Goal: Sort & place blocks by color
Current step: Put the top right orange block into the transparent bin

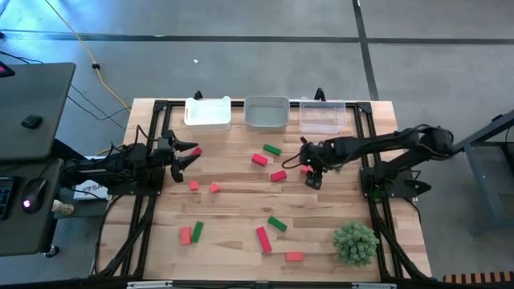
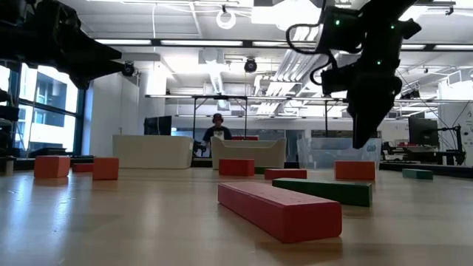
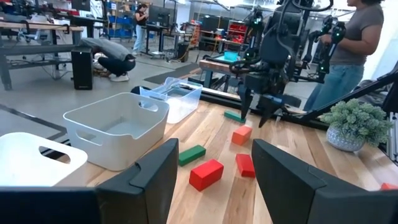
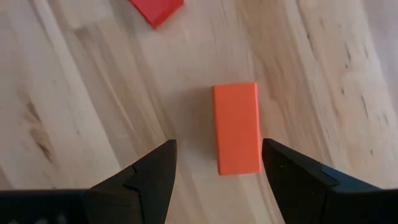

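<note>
An orange block (image 4: 236,128) is lying flat on the tabletop (image 1: 241,205) just right of centre, toward the bins (image 1: 266,113) at twelve o'clock, and the right claw (image 4: 215,168) is hanging straight above it, spread and empty, apparently lining up to pick it for sorting. The right arm is reaching in from three o'clock, wrist bent downward. The left claw (image 1: 189,155) is waiting at nine o'clock, spread and holding nothing.

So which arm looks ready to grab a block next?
The right one. Its gripper hangs open, pointing down over an orange block that lies between its fingers. The left gripper waits open near the table's left edge, high over a red block.
</note>
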Motion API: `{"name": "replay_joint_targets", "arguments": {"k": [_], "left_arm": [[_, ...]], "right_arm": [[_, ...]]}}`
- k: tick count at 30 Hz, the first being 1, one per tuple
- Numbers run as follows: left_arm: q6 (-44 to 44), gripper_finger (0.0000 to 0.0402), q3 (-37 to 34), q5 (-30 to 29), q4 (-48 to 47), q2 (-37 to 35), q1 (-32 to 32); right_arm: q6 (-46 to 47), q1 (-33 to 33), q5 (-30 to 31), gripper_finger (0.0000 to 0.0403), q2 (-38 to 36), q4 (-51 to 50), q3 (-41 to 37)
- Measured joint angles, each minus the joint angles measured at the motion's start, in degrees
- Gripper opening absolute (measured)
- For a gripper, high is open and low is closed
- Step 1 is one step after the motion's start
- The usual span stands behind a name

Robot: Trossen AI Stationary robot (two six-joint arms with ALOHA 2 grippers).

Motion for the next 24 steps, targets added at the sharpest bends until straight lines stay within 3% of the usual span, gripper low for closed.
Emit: {"name": "replay_joint_targets", "arguments": {"k": [24], "left_arm": [[0.00,0.0193,0.00,0.00,-0.25,0.01,0.00]], "right_arm": [[-1.64,-1.81,0.58,0.0227,11.00,2.22,0.00]]}}
